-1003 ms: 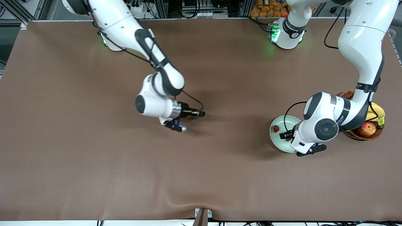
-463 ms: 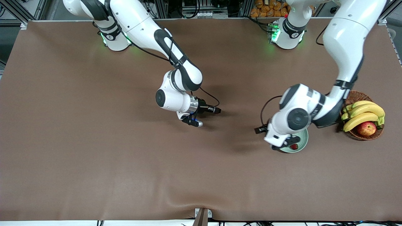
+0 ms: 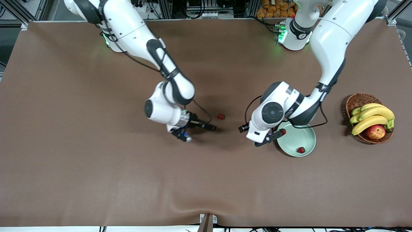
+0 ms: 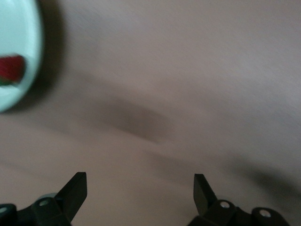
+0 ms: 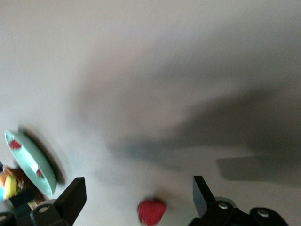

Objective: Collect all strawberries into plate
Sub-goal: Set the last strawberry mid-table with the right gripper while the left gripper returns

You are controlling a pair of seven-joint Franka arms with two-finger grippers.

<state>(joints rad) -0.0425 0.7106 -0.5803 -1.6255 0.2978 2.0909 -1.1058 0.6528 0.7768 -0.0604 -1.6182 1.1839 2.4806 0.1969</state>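
The mint-green plate [image 3: 297, 139] holds two strawberries, one by its rim [image 3: 282, 131] and one nearer the front camera [image 3: 301, 149]. A third strawberry [image 3: 220, 116] lies on the bare table toward the right arm's end. My right gripper [image 3: 182, 135] is open and empty beside it. In the right wrist view that strawberry [image 5: 151, 211] sits between the spread fingers [image 5: 137, 184], and the plate [image 5: 26, 150] shows farther off. My left gripper [image 3: 268, 138] is open and empty over the table at the plate's edge. The left wrist view [image 4: 139, 181] shows the plate [image 4: 19, 37] and one berry [image 4: 10, 68].
A brown wicker basket [image 3: 357, 100] with bananas [image 3: 370, 116] and a red-yellow apple [image 3: 375, 132] stands at the left arm's end of the table, beside the plate. Brown cloth covers the table.
The left arm swung off the plate toward the table's middle, and a second strawberry now shows in the plate. The right gripper went toward the plate, then drew back; a strawberry now lies there.
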